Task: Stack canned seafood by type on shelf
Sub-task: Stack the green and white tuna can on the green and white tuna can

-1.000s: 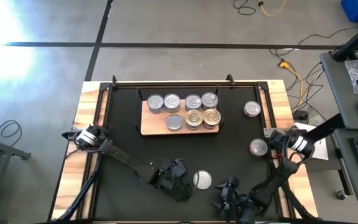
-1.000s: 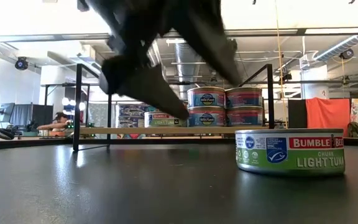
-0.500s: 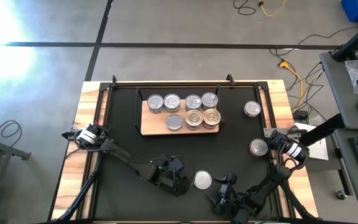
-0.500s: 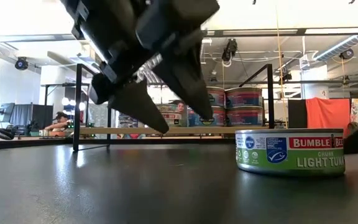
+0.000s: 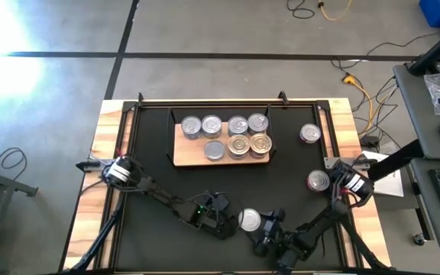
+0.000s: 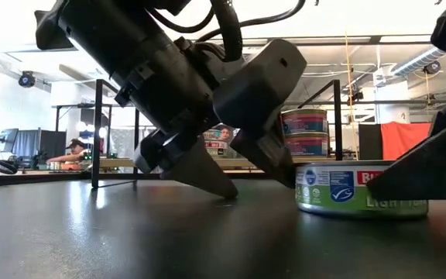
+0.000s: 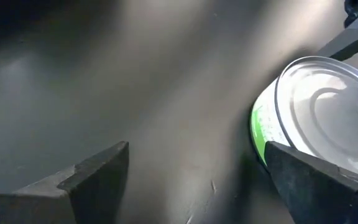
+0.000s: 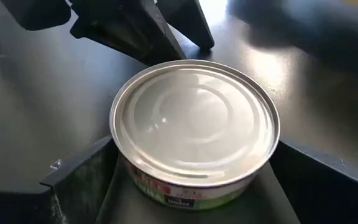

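Observation:
A green-labelled tin (image 5: 249, 220) with a silver top stands on the black mat near the table's near edge. My right gripper (image 8: 194, 180) is open and low, with one finger on each side of this tin (image 8: 194, 124). My left gripper (image 7: 197, 168) is open too, tipped down to the mat just left of the tin (image 7: 322, 106), which lies outside its gap. The light-wood shelf (image 5: 189, 156) sits farther back and carries several tins, some stacked (image 6: 304, 132). My right gripper has its fingers (image 8: 82, 177) level with the tin's side wall (image 8: 166, 190), one on each side; whether they touch it I cannot tell. My left gripper has one finger (image 7: 309, 177) close beside the tin's green wall (image 7: 260, 124); whether it touches I cannot tell.
Two more tins stand on the mat's right side, one far (image 5: 309, 134) and one nearer (image 5: 318, 181). The shelf's black frame posts (image 6: 97, 132) rise at its ends. A wooden border (image 5: 101, 153) runs round the mat. Both grippers crowd the near middle.
My left gripper has dropped from above the mat until its fingertips are down at the mat beside the tin. My right gripper has moved toward the table's left, up to the tin, so that its fingers now flank it.

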You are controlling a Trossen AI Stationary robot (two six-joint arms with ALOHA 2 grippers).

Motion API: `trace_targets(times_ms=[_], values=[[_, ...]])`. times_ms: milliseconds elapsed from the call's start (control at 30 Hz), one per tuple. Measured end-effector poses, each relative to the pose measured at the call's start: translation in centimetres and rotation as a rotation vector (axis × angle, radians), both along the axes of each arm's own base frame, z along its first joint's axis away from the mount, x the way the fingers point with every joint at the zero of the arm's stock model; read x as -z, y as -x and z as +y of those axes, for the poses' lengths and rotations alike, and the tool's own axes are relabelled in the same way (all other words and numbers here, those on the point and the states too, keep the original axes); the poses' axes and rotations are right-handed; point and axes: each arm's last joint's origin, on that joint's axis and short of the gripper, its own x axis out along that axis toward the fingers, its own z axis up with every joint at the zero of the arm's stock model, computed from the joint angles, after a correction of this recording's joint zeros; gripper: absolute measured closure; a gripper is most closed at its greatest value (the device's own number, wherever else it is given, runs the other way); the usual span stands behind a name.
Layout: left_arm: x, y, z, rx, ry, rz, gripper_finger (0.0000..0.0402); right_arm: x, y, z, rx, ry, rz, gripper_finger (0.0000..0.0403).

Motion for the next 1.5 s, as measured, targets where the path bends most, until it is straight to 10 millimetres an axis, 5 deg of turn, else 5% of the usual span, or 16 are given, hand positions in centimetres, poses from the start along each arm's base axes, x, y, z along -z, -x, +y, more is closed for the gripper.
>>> trace_targets(times_ms=[1000, 1267, 1500], values=[[0.1, 0.2, -0.1, 0.116, -0.083, 0.05, 0.0084, 1.7, -2.1, -1.6, 0.033, 0.019, 0.007, 0.0025], [-3.7, 2.3, 0.6, 0.151, -0.079, 0.168, 0.0086, 0.8, -2.6, -1.8, -0.007, -0.002, 0.046, 0.0043], [-8.7, 6.3, 2.0, 0.154, -0.146, 0.25, 0.0092, -1.5, -3.9, -1.0, -0.088, 0.024, 0.084, 0.0043]])
